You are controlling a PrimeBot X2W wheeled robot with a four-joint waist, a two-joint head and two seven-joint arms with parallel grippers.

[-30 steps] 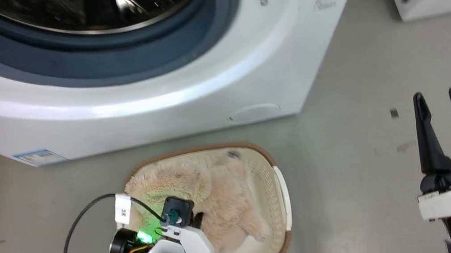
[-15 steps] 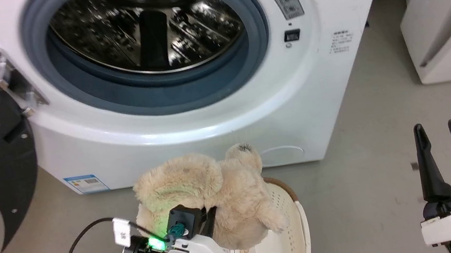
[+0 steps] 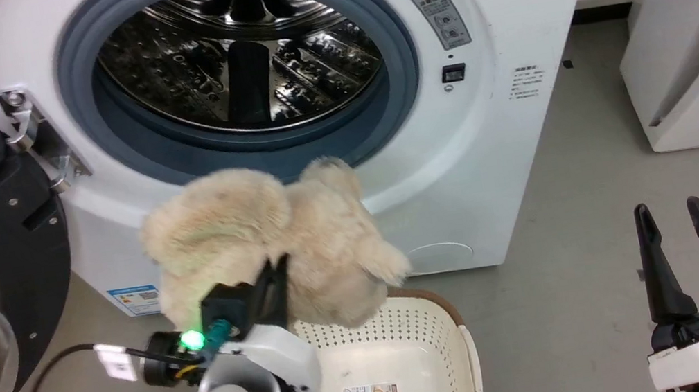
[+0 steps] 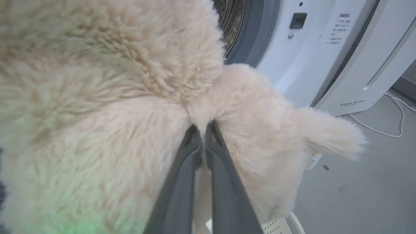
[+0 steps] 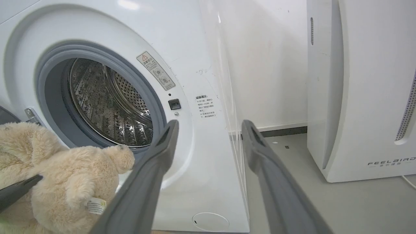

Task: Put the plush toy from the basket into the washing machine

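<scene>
Left gripper (image 4: 201,127) pinches the plush toy (image 3: 235,228) above the basket (image 3: 412,326), before the washing machine (image 3: 497,151), right gripper (image 3: 669,212) spread and empty.

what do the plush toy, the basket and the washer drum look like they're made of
Plush toy: soft fabric with long shaggy pile, likely synthetic fur; matte cream, fibres stand out at the edges.
Basket: probably moulded plastic; smooth cream wall with even rows of holes.
Washer drum: metal, likely stainless steel; mirror-bright reflections, small perforations.
</scene>
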